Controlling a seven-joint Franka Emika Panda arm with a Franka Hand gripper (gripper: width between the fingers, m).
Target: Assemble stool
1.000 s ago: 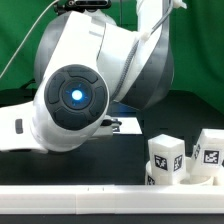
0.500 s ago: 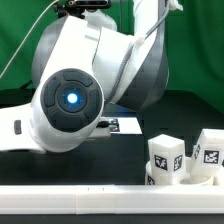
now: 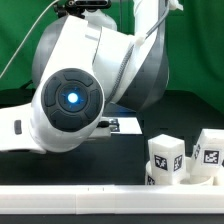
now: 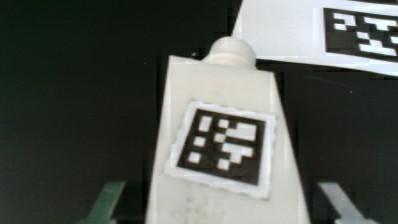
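Change: in the exterior view the arm (image 3: 70, 98) was nudged slightly a second ago. No arm motion is seen over the last half second, and nothing on the table (image 3: 150, 110) was displaced.
Claw: the gripper (image 4: 222, 203) is closed on the leg. The fingers (image 4: 116, 200) are seen on either side of the leg (image 4: 222, 130), closed against its sides.
Leg: it lies on the black table between the fingers, tag (image 4: 226, 148) facing the wrist camera. Its peg (image 4: 228, 48) points away from the gripper.
Board: the tagged white sheet is taken to be the marker board (image 4: 329, 30). It sits just beside the peg; whether they touch cannot be told.
Exterior: the gripper and this leg are hidden behind the arm.
Spare legs: spare legs (image 3: 165, 158) stand upright at the exterior view's right, close behind the bar (image 3: 90, 203).
Seat: not seen in either view.
Meaning: the settled arm is read as alignment finished, so this is judged a fresh grasp and nothing has been picked up yet.
Next: lifting the leg is expected.
Risk: the leg's sides taper, so it could slip or twist if clamped off-centre.
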